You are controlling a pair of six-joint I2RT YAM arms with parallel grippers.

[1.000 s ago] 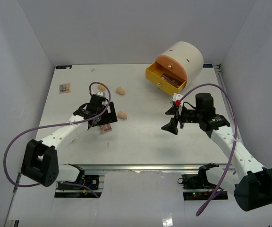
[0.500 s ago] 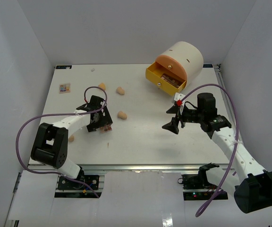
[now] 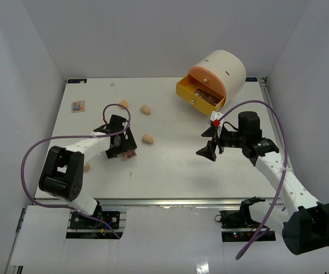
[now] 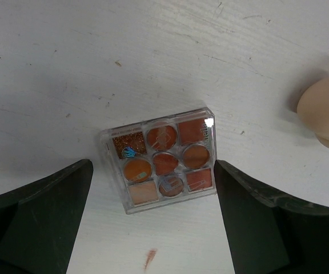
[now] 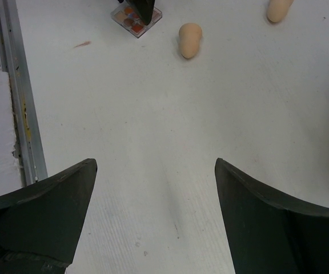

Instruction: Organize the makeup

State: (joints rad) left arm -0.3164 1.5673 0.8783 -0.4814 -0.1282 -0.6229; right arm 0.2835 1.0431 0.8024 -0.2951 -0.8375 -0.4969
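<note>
Palette look: small square clear-plastic eyeshadow palette [image 4: 160, 158] with nine pans in orange, rust and peach, one of them glittery brown.
Palette place: flat on the white table [image 4: 50, 57], near a peach egg-shaped sponge [image 4: 327, 111].
Left gripper [image 4: 153, 174]: spread, straddling the palette, grasping nothing.
Right gripper [image 5: 156, 165]: spread wide, empty, well apart from the palette.

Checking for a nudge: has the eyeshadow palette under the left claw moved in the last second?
No. The palette sits at the same spot, near-left of the peach sponge.
</note>
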